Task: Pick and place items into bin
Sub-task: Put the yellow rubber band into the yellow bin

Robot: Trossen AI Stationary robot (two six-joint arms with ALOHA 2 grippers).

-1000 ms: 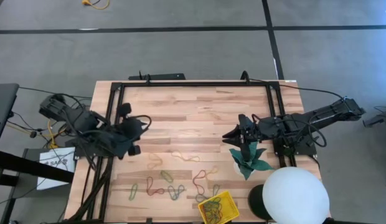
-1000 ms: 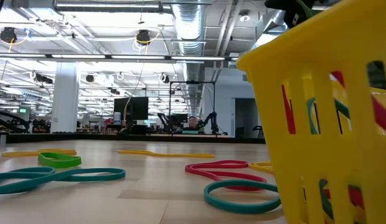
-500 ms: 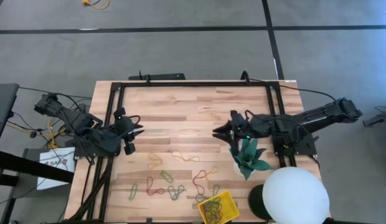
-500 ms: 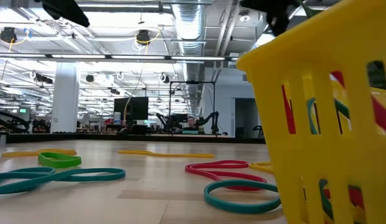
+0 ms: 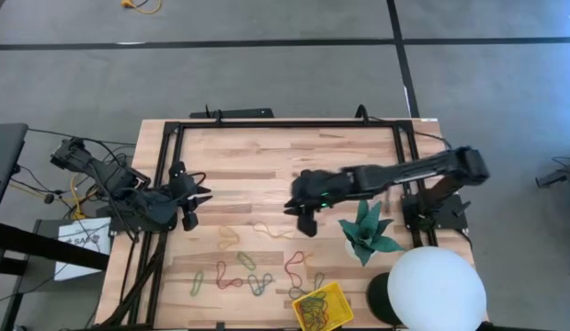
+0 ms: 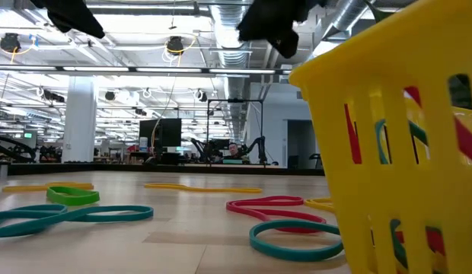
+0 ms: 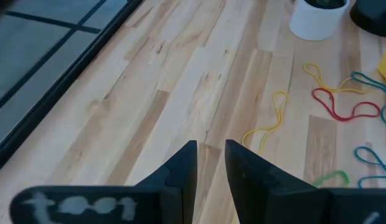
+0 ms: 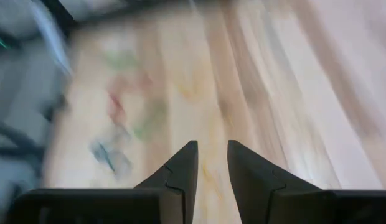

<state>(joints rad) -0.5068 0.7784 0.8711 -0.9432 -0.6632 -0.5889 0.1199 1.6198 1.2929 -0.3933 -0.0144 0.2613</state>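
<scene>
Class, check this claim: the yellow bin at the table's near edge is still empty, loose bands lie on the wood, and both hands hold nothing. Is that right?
Not quite. The yellow bin is not empty: the high view shows coloured bands already inside it. The rest stands: loose bands lie on the wood, and the left hand and right hand hold nothing.

The rubber bands (image 5: pixel 253 267) lie spread across the near half of the table (image 5: pixel 267 156), with the bin (image 5: pixel 322 308) at the near edge just to their right, bands inside it. Right of the bin stands the sphere (image 5: pixel 436 290), the potted plant (image 5: pixel 366 230) behind it.
</scene>
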